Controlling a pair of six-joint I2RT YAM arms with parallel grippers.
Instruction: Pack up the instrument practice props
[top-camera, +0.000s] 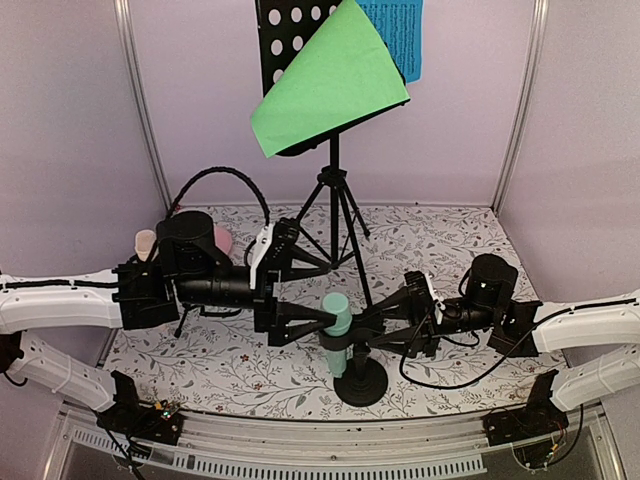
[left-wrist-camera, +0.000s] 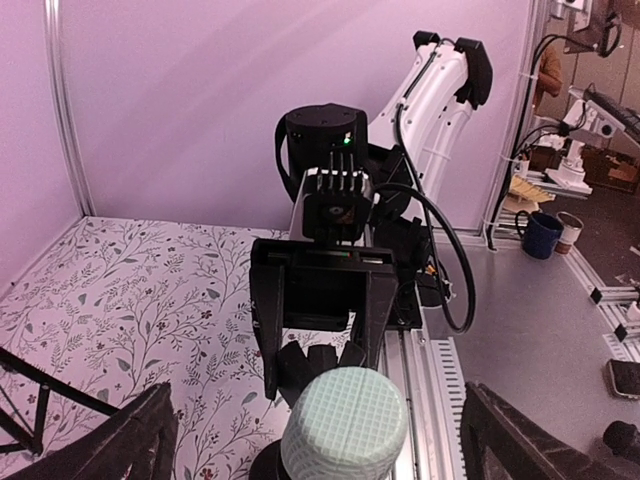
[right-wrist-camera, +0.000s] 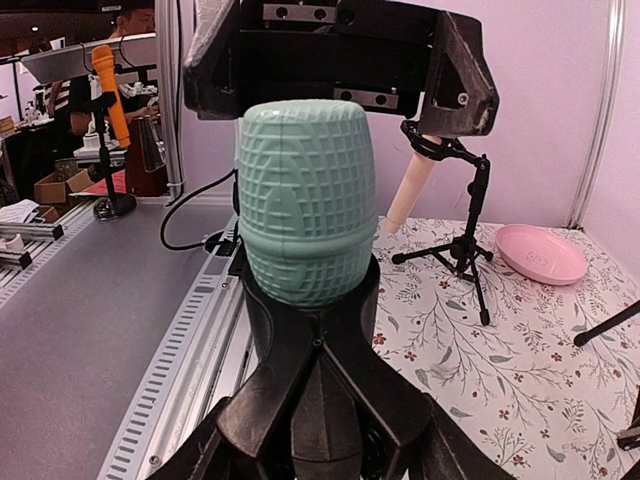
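Mint microphone (top-camera: 337, 312): standing upright on round black base (top-camera: 361, 385), mid-table.
Right gripper (top-camera: 362, 328): pinching the stand's clip under the head.
Left gripper (top-camera: 318, 320): hanging spread beside it.
Tip: lifting straight up seems best.

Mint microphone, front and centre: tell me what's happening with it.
The mint microphone stands upright on its round base. The right gripper is closed on the black stand's clip under its head; the left gripper has its jaws wide open either side of the head, gripping nothing. The music stand and green sheet behind are not packed yet.
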